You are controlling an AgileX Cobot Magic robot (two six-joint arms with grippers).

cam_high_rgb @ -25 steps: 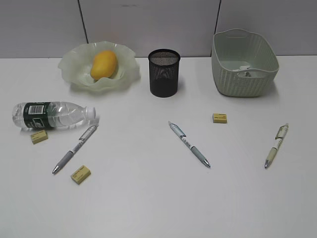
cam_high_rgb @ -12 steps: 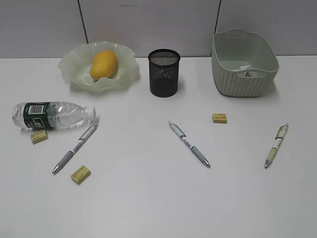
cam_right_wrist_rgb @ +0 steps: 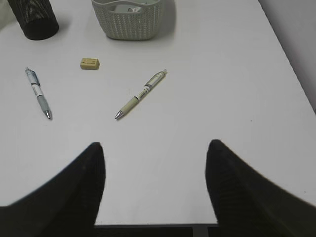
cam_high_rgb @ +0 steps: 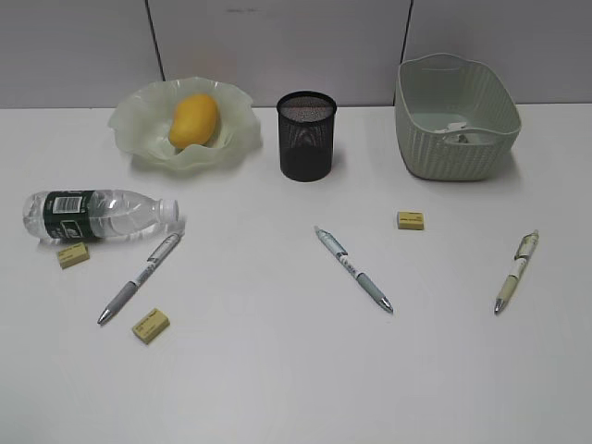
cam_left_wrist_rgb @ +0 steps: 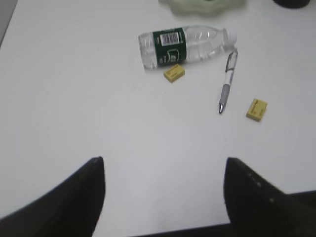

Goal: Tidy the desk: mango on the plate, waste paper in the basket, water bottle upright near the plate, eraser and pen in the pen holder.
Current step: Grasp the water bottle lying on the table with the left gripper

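- So, both grippers sit back at the near edge of the surface [cam_high_rgb: 296, 388]: left gripper [cam_left_wrist_rgb: 163, 197] and right gripper [cam_right_wrist_rgb: 155, 182] each have jaws spread wide w/ nothing between them, well apart from every item.
- Mango [cam_high_rgb: 194, 120] lies in the ruffled glass plate [cam_high_rgb: 139, 116]; a scrap that looks like the waste paper [cam_high_rgb: 460, 132] lies in the basket [cam_high_rgb: 458, 153]. Risk: an arm reaching over could knock either one.
- Water bottle [cam_high_rgb: 97, 215] lies on its side, cap toward the left pen [cam_high_rgb: 139, 277], w/ one eraser [cam_high_rgb: 73, 255] touching or just beside its label. Round and smooth, so it prob. rolls if the jaws close off-centre; it could shove that eraser or pen away.
- Standing it up near the plate: a tilted release and it tips back over, maybe into the plate rim.
- Pens are thin and flat on the surface: middle pen [cam_high_rgb: 353, 269] and right pen [cam_high_rgb: 515, 271] can skid or spin out of the jaws; fingertips may scrape the surface.
- Erasers: the near-left eraser [cam_high_rgb: 150, 325] and the eraser by the basket [cam_high_rgb: 411, 220] are small and low, so easy to miss or flick aside.
- Pen holder [cam_high_rgb: 306, 135] is light mesh w/ a narrow mouth; a pen dropped at a slant may catch the rim, bounce out, or topple it.
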